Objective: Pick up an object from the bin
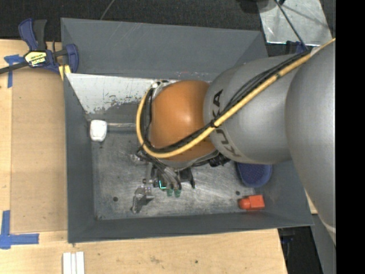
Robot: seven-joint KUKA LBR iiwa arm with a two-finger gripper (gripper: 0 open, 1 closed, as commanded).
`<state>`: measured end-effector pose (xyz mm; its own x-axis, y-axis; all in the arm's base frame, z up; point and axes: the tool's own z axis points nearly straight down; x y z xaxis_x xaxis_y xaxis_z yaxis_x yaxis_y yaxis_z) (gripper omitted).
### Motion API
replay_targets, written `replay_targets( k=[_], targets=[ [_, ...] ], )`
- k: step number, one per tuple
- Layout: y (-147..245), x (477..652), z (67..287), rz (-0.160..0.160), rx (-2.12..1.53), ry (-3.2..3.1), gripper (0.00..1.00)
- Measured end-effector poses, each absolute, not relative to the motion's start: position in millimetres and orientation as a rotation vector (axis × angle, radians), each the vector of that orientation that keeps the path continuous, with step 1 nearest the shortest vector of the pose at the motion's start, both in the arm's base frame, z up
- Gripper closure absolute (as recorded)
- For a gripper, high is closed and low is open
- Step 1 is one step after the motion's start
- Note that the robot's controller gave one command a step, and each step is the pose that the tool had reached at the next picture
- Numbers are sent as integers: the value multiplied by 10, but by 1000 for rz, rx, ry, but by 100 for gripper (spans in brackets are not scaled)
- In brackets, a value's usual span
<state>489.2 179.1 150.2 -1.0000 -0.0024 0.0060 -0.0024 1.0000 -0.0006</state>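
Arm: KUKA arm (pixel 268 113) is reaching in from the right, its orange cover (pixel 177 119) hanging over the middle of the bin (pixel 165 39), w/ a yellow cable (pixel 171 150) looping round it.
Jaws: sitting below the cover, low over the bin floor (pixel 114 176) toward the front wall. Dark linkage is showing, but wide or narrow can't be told, and nothing is seen betw. them.
Nearest thing: small grey piece (pixel 140 198) is lying on the floor just beside the jaws, to the front-left. Too small to say what kind.
Handling, grey piece: looking like metal or hard plastic, so prob. stiff, light, maybe slick. Shape is irregular, so best taken across its narrowest part, coming straight down.
Other candidates: orange-red block (pixel 251 202) is lying front-right near the front wall, well apart from the jaws. Blue rounded thing (pixel 254 174) is lying just behind it, partly under the arm. White chunk (pixel 98 130) is sitting near the left wall.
Handling, block: prob. rigid and light w/ flat sides, so the easiest grip, across the short sides. The front wall is crowding one approach.
Handling, blue thing: could be soft, but it's half hidden, so no call.
Handling, white chunk: prob. light and rounded, so it may be slipping out if pinched off-centre.
Task status: nothing is being lifted, judging by all things lying on the floor.
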Motion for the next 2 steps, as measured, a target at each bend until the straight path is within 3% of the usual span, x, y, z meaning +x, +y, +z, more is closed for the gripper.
replay_targets(
  k=[1, 2],
  targets=[
    [2372, 5161, 2742, -9, 110, -3152, 0],
    [1689, 5635, 1477, 6, 144, -3135, 0]
  ],
)
